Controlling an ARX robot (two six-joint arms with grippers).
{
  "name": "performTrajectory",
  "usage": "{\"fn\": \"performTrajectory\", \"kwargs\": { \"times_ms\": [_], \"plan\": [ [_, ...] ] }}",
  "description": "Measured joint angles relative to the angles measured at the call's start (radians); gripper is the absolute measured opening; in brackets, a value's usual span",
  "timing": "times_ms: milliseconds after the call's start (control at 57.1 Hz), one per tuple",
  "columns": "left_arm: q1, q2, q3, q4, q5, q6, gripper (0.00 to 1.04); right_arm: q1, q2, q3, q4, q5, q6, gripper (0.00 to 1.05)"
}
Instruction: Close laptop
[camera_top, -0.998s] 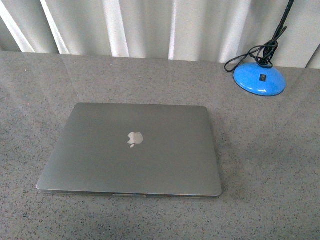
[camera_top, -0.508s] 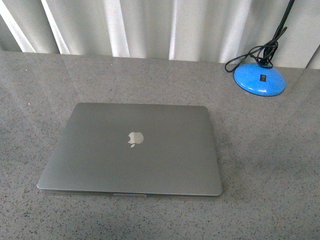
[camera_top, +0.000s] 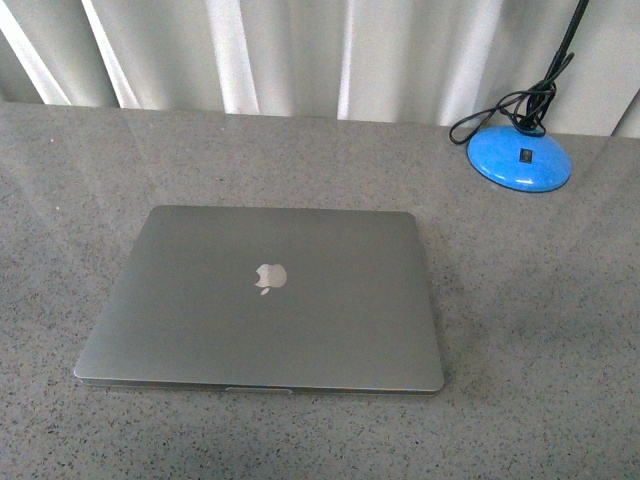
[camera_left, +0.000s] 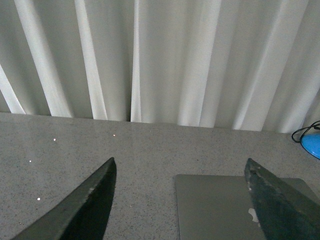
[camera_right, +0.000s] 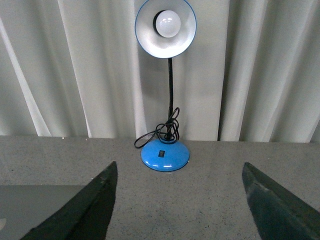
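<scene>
Laptop (camera_top: 262, 300) — slim grey metal, lid fully shut, pale apple logo (camera_top: 269, 278) facing up. It is laid flat on the speckled grey tabletop (camera_top: 540, 300), near the middle, front edge toward the robot; nothing is touching it.

Desk lamp (camera_right: 166, 85) — round blue base (camera_top: 519, 160) set at the far right of the tabletop, well apart from the laptop. A black gooseneck and a white-lined shade with a bulb are seen in the right wrist view; a black cord is looped at the base.

Pale pleated curtain (camera_top: 300, 50) — hung behind the tabletop.

Left hand (camera_left: 180, 200) — released, dark fingers spread wide, held above the tabletop with nothing grasped.

Right hand (camera_right: 177, 205) — likewise released and empty, pointed toward the lamp.
</scene>
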Motion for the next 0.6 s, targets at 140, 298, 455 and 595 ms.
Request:
{"fn": "performTrajectory", "kwargs": {
  "times_ms": [140,298,455,595],
  "plan": [
    [0.0,0.0,0.0,0.0,0.0,0.002,0.99,0.0,0.0,0.0,0.0,0.0,0.003,0.96],
    [0.0,0.0,0.0,0.0,0.0,0.002,0.98,0.0,0.0,0.0,0.0,0.0,0.004,0.95],
    [0.0,0.0,0.0,0.0,0.0,0.002,0.98,0.0,0.0,0.0,0.0,0.0,0.004,0.95],
    [0.0,0.0,0.0,0.0,0.0,0.002,0.98,0.0,0.0,0.0,0.0,0.0,0.004,0.95]
  ]
}}
